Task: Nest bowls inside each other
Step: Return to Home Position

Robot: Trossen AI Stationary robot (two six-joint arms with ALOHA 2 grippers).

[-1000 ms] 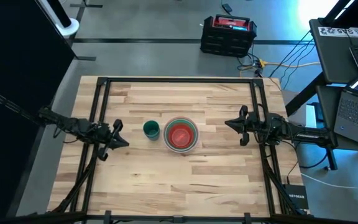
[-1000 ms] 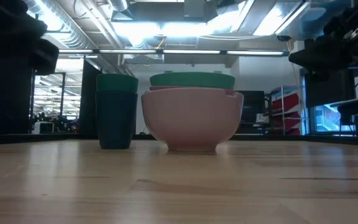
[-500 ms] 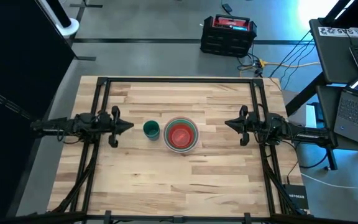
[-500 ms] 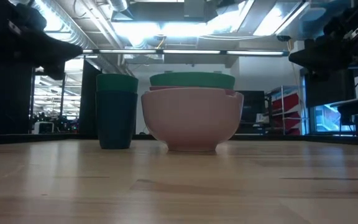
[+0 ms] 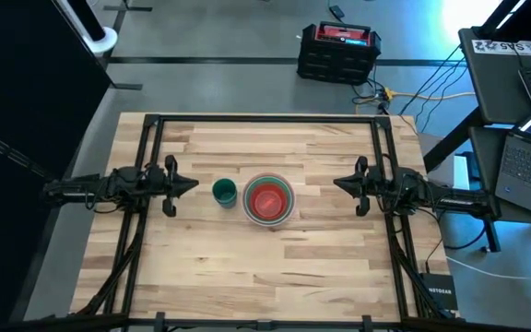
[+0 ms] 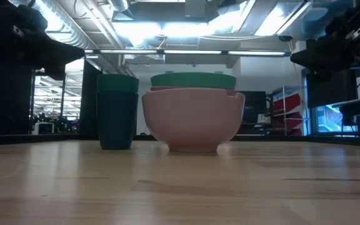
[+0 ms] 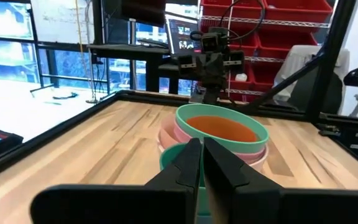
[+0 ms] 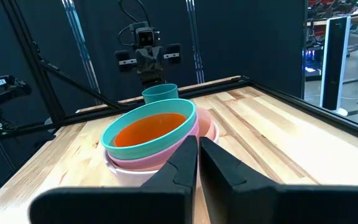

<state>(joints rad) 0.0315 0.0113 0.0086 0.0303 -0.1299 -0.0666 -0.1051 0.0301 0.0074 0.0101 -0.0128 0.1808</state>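
Observation:
A stack of nested bowls (image 5: 267, 199) stands on its base at the table's middle: a pale outer bowl (image 6: 192, 122), a pink one, a teal-green one (image 8: 143, 126) and an orange-red one (image 7: 221, 127) innermost. Just left of it stands a small cup (image 5: 225, 192), a green cup (image 6: 117, 83) set in a darker one (image 6: 117, 122). My left gripper (image 5: 194, 184) hangs shut left of the cup, pointing level at it, apart from it. On the stack's right side, my right gripper (image 5: 337, 183) hangs shut, also level and holding nothing.
Black frame rails (image 5: 146, 175) run along the table's left, right and far sides under both arms. Bare wooden tabletop (image 5: 265, 267) lies in front of the bowls. Beyond the table are a black and red case (image 5: 339, 51) and laptops (image 5: 524, 157).
My left gripper has swung toward the table's far edge, from slanting toward the near edge to pointing straight at the small cup, and has then kept still. It stays shut. The bowls and the cup have not moved.

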